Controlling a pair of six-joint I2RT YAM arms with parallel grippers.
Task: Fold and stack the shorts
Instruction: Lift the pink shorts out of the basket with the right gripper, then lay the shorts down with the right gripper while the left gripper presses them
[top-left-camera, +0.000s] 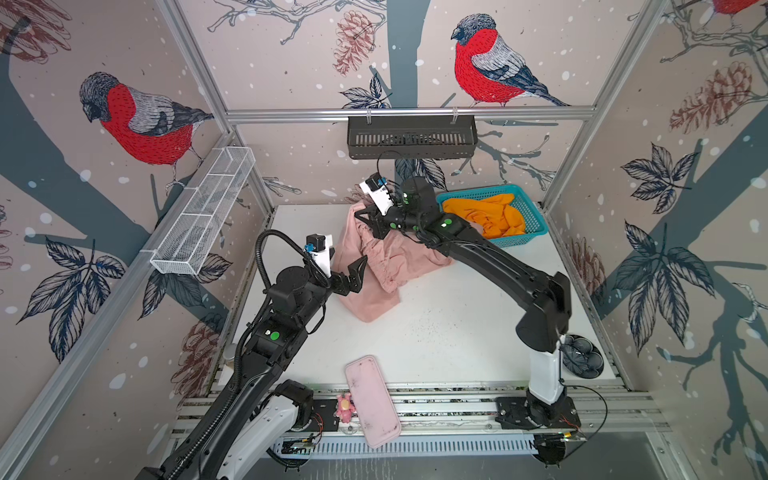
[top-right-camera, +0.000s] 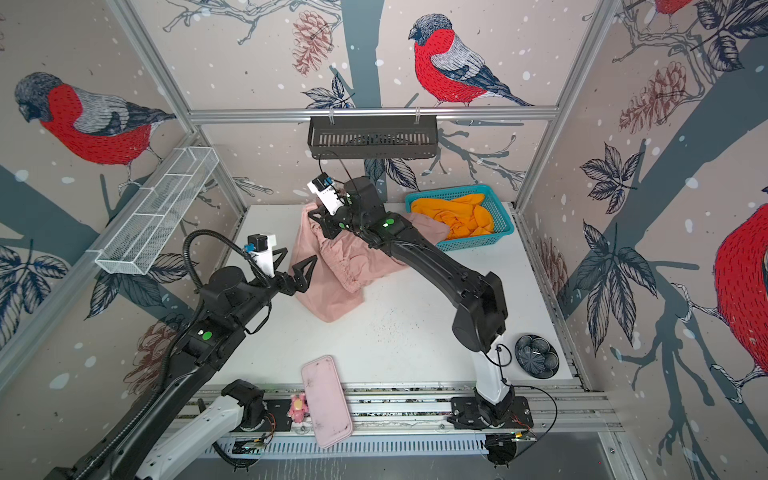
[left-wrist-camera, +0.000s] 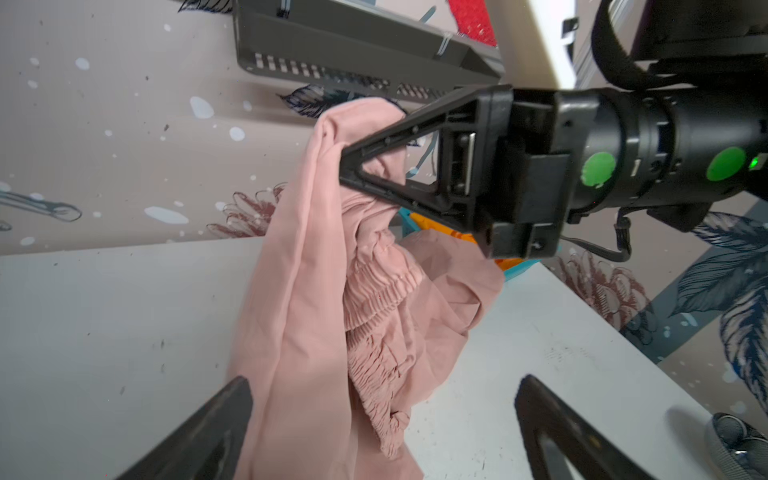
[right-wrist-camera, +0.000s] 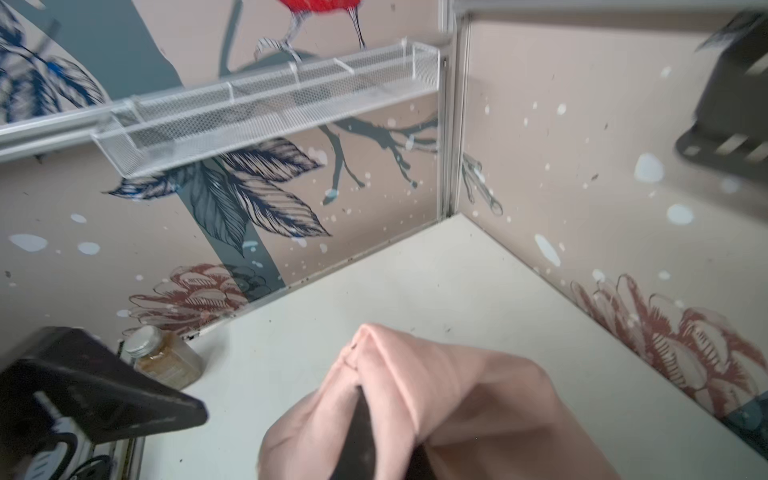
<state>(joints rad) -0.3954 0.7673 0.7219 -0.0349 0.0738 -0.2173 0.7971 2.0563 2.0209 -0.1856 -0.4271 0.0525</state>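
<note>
In both top views the right pincer (top-left-camera: 362, 216) is clamped on a bunch of the pink shorts (top-left-camera: 374, 270) and holds it raised at the rear centre of the bench (top-left-camera: 457, 332). The pinch itself is buried in cloth, and the right arm hides the part of the garment reaching toward the teal basket (top-left-camera: 538, 226). The lower folds rest on the bench. The orange shorts (top-left-camera: 490, 216) lie crumpled inside that basket at the rear right corner, their near edge clear of the arm. The left pincer (top-right-camera: 300, 255) stands wide, just beside the hanging cloth; contact cannot be judged here. A pink tray (top-left-camera: 372, 399) overhangs the front edge of the bench and a dark dish (top-left-camera: 582, 355) sits front right. The bench is white, scuffed and speckled with dark crumbs. Left wrist view: the shirred waistband hangs between the wide-set fingers (left-wrist-camera: 208, 436), which the frame edge cuts off. The right pincer's tip is sunk in the top fold, and only a sliver of orange shows behind. Right wrist view: cloth drapes over one dark finger and the other shows in part. A jar (right-wrist-camera: 164, 359) stands by the wall, beside a blurred black part that cannot be identified. The walls carry bird-and-pinecone paper; a white mesh shelf (top-left-camera: 203, 212) hangs on the left and a dark slotted shelf (top-left-camera: 411, 137) at the back.
</note>
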